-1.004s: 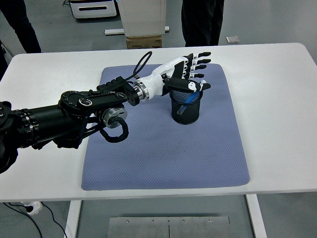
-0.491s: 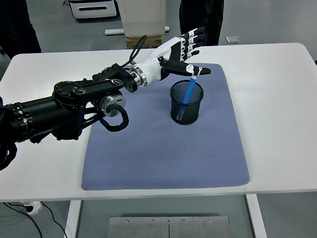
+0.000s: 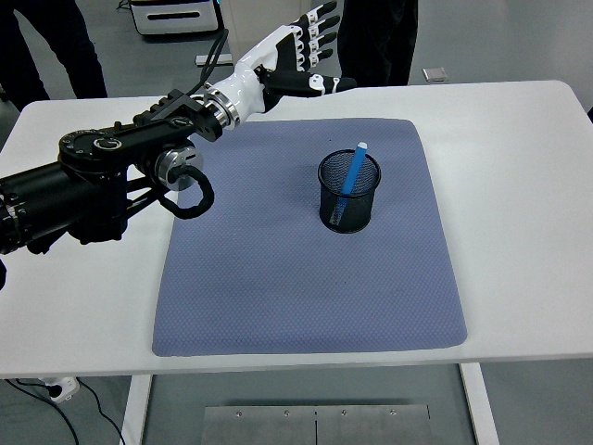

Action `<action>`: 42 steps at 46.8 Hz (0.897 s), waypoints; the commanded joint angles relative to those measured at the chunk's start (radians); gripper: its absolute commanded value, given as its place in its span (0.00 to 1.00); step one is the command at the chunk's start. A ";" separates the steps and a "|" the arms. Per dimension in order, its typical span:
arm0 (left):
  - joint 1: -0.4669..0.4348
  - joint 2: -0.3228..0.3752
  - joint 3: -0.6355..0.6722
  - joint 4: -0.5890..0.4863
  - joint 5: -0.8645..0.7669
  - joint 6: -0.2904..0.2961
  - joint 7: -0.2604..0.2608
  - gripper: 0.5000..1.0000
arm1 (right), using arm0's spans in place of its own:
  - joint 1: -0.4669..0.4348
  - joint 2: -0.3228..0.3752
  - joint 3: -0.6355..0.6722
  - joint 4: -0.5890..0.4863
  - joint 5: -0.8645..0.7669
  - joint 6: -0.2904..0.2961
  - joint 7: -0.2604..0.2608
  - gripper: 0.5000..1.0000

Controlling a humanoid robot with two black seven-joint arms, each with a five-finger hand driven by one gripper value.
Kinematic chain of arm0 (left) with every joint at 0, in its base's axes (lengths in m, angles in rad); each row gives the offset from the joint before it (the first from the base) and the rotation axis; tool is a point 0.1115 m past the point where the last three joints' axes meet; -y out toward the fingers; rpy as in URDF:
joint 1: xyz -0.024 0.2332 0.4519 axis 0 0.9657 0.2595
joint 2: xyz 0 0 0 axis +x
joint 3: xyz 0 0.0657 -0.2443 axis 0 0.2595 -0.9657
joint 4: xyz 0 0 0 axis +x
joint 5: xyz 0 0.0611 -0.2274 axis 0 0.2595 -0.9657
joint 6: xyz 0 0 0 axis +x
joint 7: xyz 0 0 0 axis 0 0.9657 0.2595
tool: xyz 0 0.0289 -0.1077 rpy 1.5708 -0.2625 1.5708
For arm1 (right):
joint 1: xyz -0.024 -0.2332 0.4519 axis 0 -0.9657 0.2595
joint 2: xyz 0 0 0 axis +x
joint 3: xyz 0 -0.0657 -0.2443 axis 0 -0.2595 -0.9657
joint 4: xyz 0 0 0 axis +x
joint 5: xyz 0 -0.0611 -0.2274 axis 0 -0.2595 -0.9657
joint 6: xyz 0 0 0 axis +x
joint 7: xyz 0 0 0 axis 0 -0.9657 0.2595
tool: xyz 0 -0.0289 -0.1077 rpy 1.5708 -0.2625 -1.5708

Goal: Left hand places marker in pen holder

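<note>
Head view, marker in pen holder, left hand spread above mat's far edge

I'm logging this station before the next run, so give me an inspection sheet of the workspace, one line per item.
Surface: white table, with a blue-grey mat lying flat on it.
Job's things: blue marker stands tilted inside the black mesh pen holder, which is upright on the mat.
Clutter: nothing seen on the table.
Robot hands: left robot hand is open, fingers spread, holding nothing, raised near the table's far edge; right one not in view.
Cables: a black cable loops at the left forearm; another runs along the wrist.
Surroundings: people's legs, a cardboard box and a white unit beyond the table.
</note>
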 commanded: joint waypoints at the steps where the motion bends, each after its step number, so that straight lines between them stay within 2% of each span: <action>1: 0.020 0.009 -0.005 0.018 -0.002 0.013 -0.004 1.00 | 0.000 0.000 0.000 0.000 0.000 0.000 0.000 1.00; 7: 0.069 0.016 -0.057 0.060 -0.001 0.039 -0.004 1.00 | 0.000 0.000 0.000 0.000 0.000 0.000 0.000 1.00; 20: 0.193 0.116 -0.258 0.071 -0.001 0.031 -0.004 1.00 | 0.000 0.000 0.000 0.000 0.000 0.000 0.000 1.00; 28: 0.295 0.121 -0.398 0.072 0.001 0.028 -0.004 1.00 | 0.000 0.000 0.000 0.000 0.000 0.000 0.000 1.00; 42: 0.371 0.133 -0.442 0.072 -0.002 0.028 -0.004 1.00 | 0.000 0.000 0.000 0.000 0.000 0.000 0.000 1.00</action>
